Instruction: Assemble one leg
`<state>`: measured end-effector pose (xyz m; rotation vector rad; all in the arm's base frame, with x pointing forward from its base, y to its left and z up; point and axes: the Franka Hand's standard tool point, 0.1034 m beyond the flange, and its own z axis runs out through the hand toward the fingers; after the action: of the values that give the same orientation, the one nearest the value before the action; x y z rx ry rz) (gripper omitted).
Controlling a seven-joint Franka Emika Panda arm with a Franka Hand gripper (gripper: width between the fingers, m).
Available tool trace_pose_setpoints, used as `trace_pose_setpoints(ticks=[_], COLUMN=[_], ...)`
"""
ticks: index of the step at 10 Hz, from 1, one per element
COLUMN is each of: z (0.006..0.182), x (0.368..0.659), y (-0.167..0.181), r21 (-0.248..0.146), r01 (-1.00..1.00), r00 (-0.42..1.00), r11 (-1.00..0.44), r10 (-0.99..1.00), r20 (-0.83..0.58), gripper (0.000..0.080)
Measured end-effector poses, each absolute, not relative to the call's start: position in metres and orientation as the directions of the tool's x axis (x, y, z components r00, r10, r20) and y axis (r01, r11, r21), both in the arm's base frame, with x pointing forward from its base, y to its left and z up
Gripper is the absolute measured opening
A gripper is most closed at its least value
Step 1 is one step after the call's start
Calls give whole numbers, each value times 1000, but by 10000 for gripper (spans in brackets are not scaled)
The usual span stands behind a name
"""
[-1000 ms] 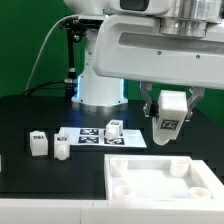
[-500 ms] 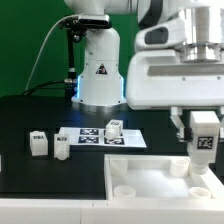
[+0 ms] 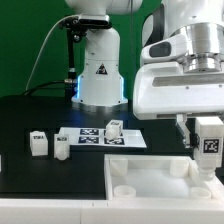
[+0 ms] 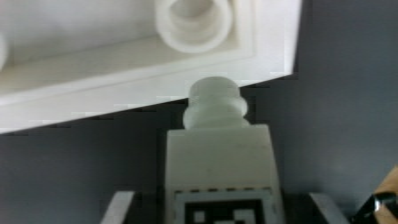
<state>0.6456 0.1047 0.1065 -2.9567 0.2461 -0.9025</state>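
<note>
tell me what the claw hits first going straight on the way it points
Probably the white panel: the leg in the claw leads, its peg aimed at the rim beside a corner socket; depth unclear.

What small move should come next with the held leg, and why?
Probably carry the leg across the rim of the panel until its peg sits over the corner socket, then lower: the wrist view shows the peg off the socket.

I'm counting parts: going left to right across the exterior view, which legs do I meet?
leftmost leg → second leg → third leg → held leg
</note>
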Motion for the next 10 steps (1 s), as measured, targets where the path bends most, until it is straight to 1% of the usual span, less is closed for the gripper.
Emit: trace_pose_setpoints(ticks=[2, 3, 4, 7, 8, 9, 10], z=[106, 98, 94, 92, 82, 77, 77], x=[646, 644, 644, 643, 639, 637, 636], y=[109, 107, 101, 102, 107, 114, 120], r21=[-41, -27, -30, -24, -16, -14, -19], r01=[-111, -108, -122, -116, -101, -95, -93], r00=[835, 838, 827, 831, 827, 828, 825], r11=[-993, -994, -992, -993, -995, -995, -995], r10=[-115, -105, -118, -110, -93, -87, -88], r20=[537, 536, 550, 545, 555, 554, 558], gripper=[282, 282, 282, 282, 282, 282, 282])
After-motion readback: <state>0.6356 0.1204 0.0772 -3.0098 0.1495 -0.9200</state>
